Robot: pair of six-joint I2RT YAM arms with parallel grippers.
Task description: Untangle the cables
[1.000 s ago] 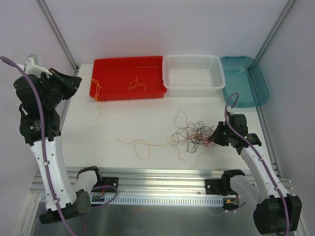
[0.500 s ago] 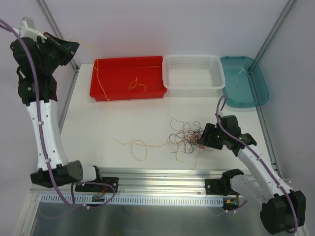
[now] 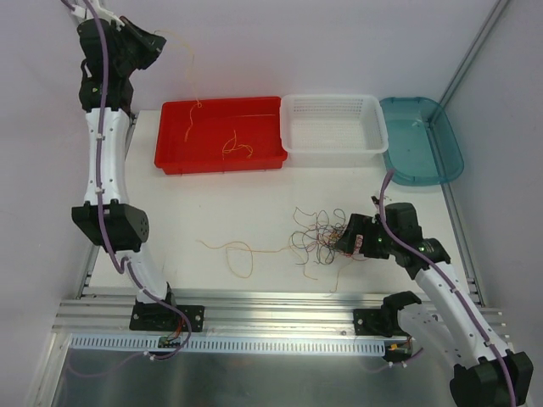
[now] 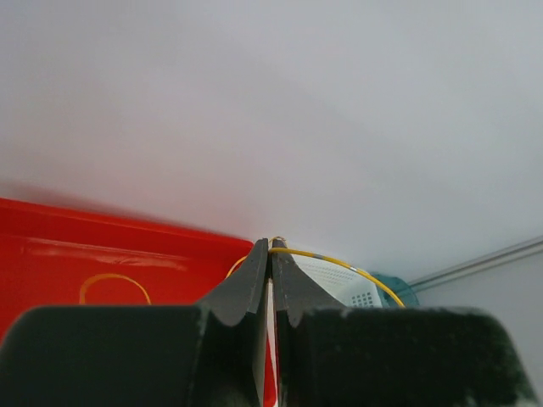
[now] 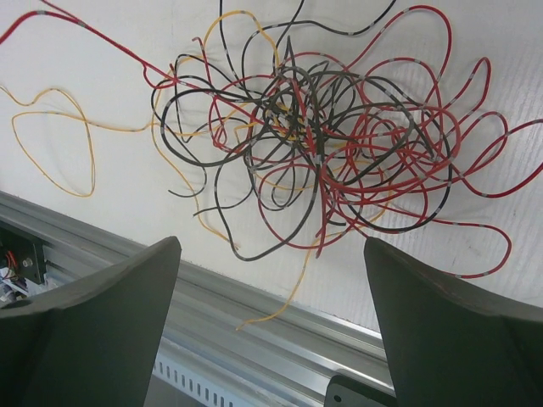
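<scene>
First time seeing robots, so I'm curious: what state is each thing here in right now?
Left gripper: shut on yellow wire, raised high.
Right gripper: open, over the tangle.
Tangle: knotted, on the table.
Red tray: holds yellow wires.
White basket: no wires inside.
Teal tray: no wires inside.

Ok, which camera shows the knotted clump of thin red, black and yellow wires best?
Right wrist: the knotted clump of thin red, black and yellow wires fills the frame, single strands traceable. Top external shows it small, strands merging. Left wrist doesn't show it.
</scene>
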